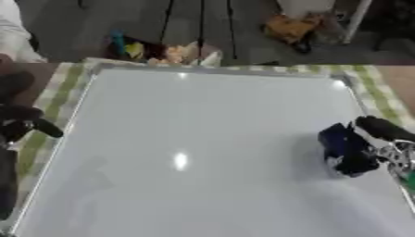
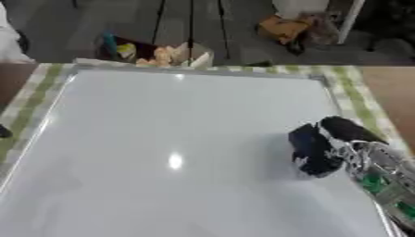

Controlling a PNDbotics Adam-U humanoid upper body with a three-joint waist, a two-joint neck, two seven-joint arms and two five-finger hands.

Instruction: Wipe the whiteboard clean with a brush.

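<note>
Gripping a dark blue brush (image 2: pixel 311 150), the right hand (image 2: pixel 350 139) curled its fingers around it | brush sat on whiteboard (image 2: pixel 178 134), right side | left hand (image 1: pixel 20 121) at left edge, fingers unclear

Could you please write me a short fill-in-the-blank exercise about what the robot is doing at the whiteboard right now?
1. The dark blue brush is held in the robot's ____ hand.
2. The brush rests on the whiteboard near its ____ edge.
3. The whiteboard lies on a checked cloth coloured ____ and white.
4. The left hand shows at the ____ edge of the left eye view, off the board.

Missing words: right; right; green; left
</note>
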